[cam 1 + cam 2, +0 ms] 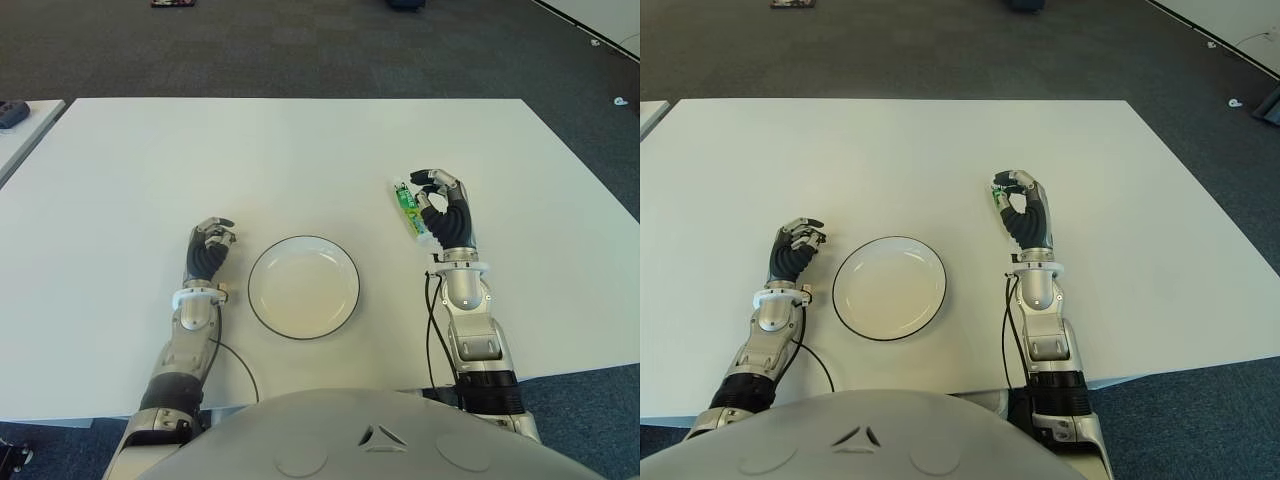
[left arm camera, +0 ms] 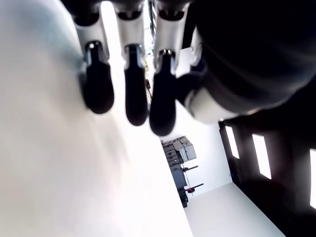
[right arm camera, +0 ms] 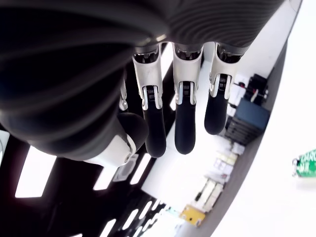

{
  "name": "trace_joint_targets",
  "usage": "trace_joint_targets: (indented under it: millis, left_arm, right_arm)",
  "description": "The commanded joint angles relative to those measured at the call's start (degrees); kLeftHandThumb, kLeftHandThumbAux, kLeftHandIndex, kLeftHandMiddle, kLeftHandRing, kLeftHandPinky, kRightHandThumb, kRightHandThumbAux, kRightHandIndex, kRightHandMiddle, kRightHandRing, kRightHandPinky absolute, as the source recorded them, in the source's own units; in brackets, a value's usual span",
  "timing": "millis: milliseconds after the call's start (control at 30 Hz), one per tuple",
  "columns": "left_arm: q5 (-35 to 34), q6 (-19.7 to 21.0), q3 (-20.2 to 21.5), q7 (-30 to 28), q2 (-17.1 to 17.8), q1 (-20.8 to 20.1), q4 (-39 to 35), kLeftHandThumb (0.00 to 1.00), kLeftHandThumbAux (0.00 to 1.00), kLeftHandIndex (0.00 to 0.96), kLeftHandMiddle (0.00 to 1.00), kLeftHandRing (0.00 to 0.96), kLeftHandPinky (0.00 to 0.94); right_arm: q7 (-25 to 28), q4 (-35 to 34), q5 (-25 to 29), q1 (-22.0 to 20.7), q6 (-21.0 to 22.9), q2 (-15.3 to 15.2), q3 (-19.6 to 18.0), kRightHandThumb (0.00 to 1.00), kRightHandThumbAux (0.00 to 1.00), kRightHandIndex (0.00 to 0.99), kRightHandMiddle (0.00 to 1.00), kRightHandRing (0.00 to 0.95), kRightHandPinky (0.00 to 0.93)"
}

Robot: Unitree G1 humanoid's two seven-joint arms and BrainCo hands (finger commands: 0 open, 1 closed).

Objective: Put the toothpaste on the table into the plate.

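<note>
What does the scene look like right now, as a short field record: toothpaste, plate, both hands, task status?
toothpaste: green and white tube lying on the white table, right of the plate, below the right hand's fingers
plate: white with a dark rim, nothing in it, between the two hands
right hand: raised well above the tube, fingers loosely curled, holding nothing in its wrist view
left hand: left of the plate, fingers curled, idle
task status: toothpaste not yet grasped, not yet in the plate
</note>
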Motion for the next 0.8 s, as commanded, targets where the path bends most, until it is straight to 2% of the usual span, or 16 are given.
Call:
trace_joint_targets:
  millis: [33,100,133,233,333,500,600,800]
  left_arm:
    - [-0.67,1.39,-0.56,-1.37,-0.56,0.48,1.51,0.696,0.724,0.430,0.611,0.630,0.612]
    - [-0.80,1.47,-0.56,-1.33,-0.63,0.53,1.45,0.695,0.724,0.430,0.611,0.631,0.613]
    - [-0.83,1.52,-0.58,-1.29,-0.70,0.59,1.36,0.696,0.723,0.430,0.611,0.631,0.614]
    - [-0.96,1.83,-0.56,-1.15,-0.90,0.78,1.04,0.696,0.723,0.430,0.611,0.633,0.617]
    - [-0.92,2.17,-0.59,-0.88,-1.04,0.96,0.64,0.696,0.723,0.431,0.615,0.639,0.627]
    - [-0.63,2.74,-0.71,-0.63,-1.27,1.29,0.00,0.696,0.723,0.431,0.616,0.642,0.628]
    - [-0.39,2.92,-0.71,-0.31,-1.40,1.42,-0.19,0.696,0.723,0.430,0.622,0.645,0.633]
    - [-0.13,2.00,-0.67,0.01,-1.48,1.62,-0.02,0.695,0.724,0.431,0.641,0.658,0.651]
  right_arm:
    - [-1.50,2.56,-2.33,-3.67,-0.60,-1.51,-0.24,0.702,0.732,0.402,0.268,0.249,0.241]
    - [-2.16,2.91,-3.41,-4.24,-0.45,-2.03,-0.15,0.700,0.730,0.402,0.229,0.221,0.220]
    - [-2.47,3.03,-3.91,-4.45,-0.38,-2.30,-0.13,0.640,0.732,0.298,0.199,0.199,0.206]
    - [-3.57,3.66,-6.35,-5.79,0.89,-3.23,-0.05,0.565,0.727,0.182,0.163,0.171,0.190]
    - [-4.32,4.54,-8.98,-7.60,3.26,-3.96,-0.06,0.480,0.676,0.075,0.109,0.124,0.157]
    - [-4.01,5.32,-11.19,-9.54,7.01,-4.42,0.10,0.388,0.601,0.013,0.053,0.068,0.099]
    - [-1.35,4.92,-13.45,-11.12,12.97,-4.67,0.95,0.349,0.543,0.004,0.019,0.025,0.037]
    - [7.33,3.70,-17.58,-14.93,26.02,-4.86,4.01,0.354,0.413,0.000,0.001,0.002,0.003]
